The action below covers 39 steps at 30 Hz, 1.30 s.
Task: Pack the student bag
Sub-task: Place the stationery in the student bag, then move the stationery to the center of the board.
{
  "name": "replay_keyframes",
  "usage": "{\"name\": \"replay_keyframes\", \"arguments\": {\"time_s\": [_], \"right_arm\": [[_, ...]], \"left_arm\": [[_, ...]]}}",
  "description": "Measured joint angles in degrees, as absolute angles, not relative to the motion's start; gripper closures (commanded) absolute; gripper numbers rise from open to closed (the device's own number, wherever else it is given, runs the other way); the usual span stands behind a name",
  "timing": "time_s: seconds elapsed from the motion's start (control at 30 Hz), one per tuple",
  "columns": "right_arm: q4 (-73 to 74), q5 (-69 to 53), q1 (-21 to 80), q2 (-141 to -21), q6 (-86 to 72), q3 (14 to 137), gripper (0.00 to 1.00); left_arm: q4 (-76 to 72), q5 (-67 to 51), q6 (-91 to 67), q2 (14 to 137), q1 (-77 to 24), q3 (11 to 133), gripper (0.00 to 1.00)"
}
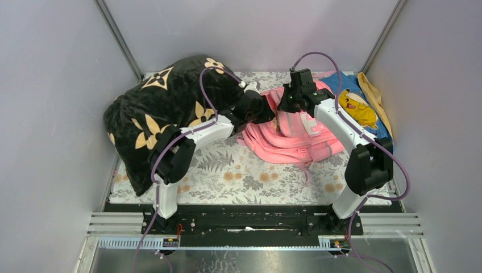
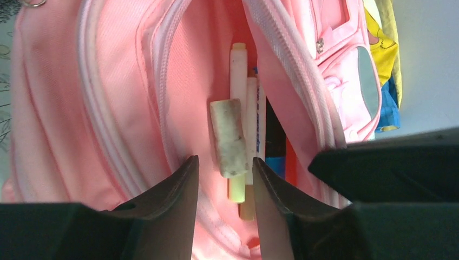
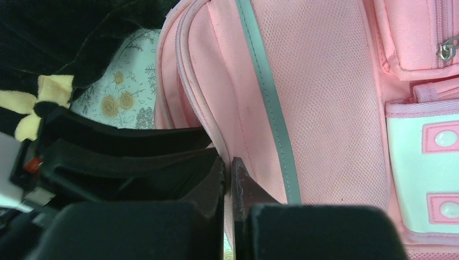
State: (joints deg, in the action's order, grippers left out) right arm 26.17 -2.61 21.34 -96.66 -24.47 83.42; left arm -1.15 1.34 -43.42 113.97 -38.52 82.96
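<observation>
The pink student bag (image 1: 295, 136) lies on the flowered table mat, its opening toward the left arm. My right gripper (image 1: 285, 102) is shut on the edge of the bag's fabric (image 3: 325, 81) and holds the opening apart; pink cloth sits between its closed jaws (image 3: 228, 160). My left gripper (image 1: 270, 112) is open at the mouth of the bag (image 2: 108, 97), with nothing between its jaws (image 2: 224, 160). Inside the compartment lie a dirty white eraser (image 2: 230, 135), a white marker (image 2: 238, 70), a white pen with blue print (image 2: 255, 119) and a dark marker with a blue band (image 2: 275, 146).
A black pillow with tan flowers (image 1: 165, 108) fills the back left, right beside the left arm. A blue cloth with a yellow cartoon figure (image 1: 355, 102) and a yellow cloth (image 1: 375, 94) lie at the back right. Grey walls enclose the table on three sides.
</observation>
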Motion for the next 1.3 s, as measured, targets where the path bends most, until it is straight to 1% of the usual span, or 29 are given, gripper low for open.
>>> {"name": "replay_keyframes", "arguments": {"time_s": [0.23,0.3,0.33,0.37,0.4,0.47,0.5,0.53,0.6,0.67,0.73,0.83,0.93,1.0,1.07,1.1,1.2,1.27,1.3], "right_arm": [[26.79,-2.48,21.23,-96.66,-24.47,84.14,1.0],[26.96,-2.48,21.1,-96.66,-24.45,84.4,1.0],[26.98,-2.48,21.04,-96.66,-24.45,84.44,0.98],[27.0,-2.48,20.95,-96.66,-24.47,84.44,0.94],[27.05,-2.48,20.91,-96.66,-24.47,84.44,0.85],[27.05,-2.57,20.88,-96.66,-24.6,84.47,0.62],[27.18,-2.72,20.86,-96.71,-24.73,84.53,0.51],[27.62,-2.74,20.86,-96.82,-24.97,84.82,0.45],[28.32,-2.98,20.75,-97.1,-24.97,86.0,0.4],[28.73,-3.11,20.51,-97.14,-24.67,87.2,0.41],[29.3,-2.37,20.27,-96.38,-24.53,87.96,0.43],[28.75,1.23,20.03,-90.26,-24.84,83.26,0.6],[28.21,5.54,19.64,-77.73,-26.83,71.24,0.66],[29.54,7.97,19.38,-69.67,-29.02,63.42,0.66],[31.64,10.11,19.33,-63.55,-32.27,55.72,0.61],[33.15,11.14,19.33,-61.8,-34.09,52.47,0.61],[36.36,13.19,19.33,-61.54,-37.58,45.82,0.58],[38.7,14.39,19.31,-64.4,-39.16,43.72,0.51],[38.94,14.55,19.31,-66.28,-39.55,43.4,0.49]], "left_arm": [[0.45,1.28,-40.03,106.26,-38.52,79.4,0.54],[0.36,1.63,-38.76,101.97,-38.7,76.16,0.54],[0.21,1.98,-38.37,99.33,-38.96,73.69,0.54],[0.03,2.35,-38.11,96.23,-39.13,70.59,0.54],[0.01,2.66,-37.98,93.67,-39.31,67.94,0.53],[-0.03,3.05,-38.0,90.17,-39.4,64.03,0.53],[0.03,3.18,-38.02,89.25,-39.4,62.7,0.53],[0.05,3.31,-38.0,88.86,-39.42,61.67,0.53],[0.36,3.55,-37.98,88.97,-39.42,60.58,0.53],[1.61,3.64,-37.93,89.17,-39.42,60.18,0.53],[3.25,3.62,-37.74,89.17,-39.42,60.27,0.53],[5.21,3.44,-37.32,88.62,-39.44,60.31,0.53],[6.83,3.53,-36.58,86.21,-39.44,59.72,0.52],[7.6,3.95,-36.05,83.29,-39.44,58.54,0.52],[8.01,4.51,-35.55,79.94,-39.44,57.25,0.52],[8.23,4.78,-35.46,78.87,-39.44,56.86,0.52],[8.47,5.48,-35.53,75.48,-39.44,55.0,0.52],[8.54,5.65,-35.68,73.54,-39.44,53.63,0.52],[8.69,5.74,-35.73,72.84,-39.44,53.15,0.52]]}}
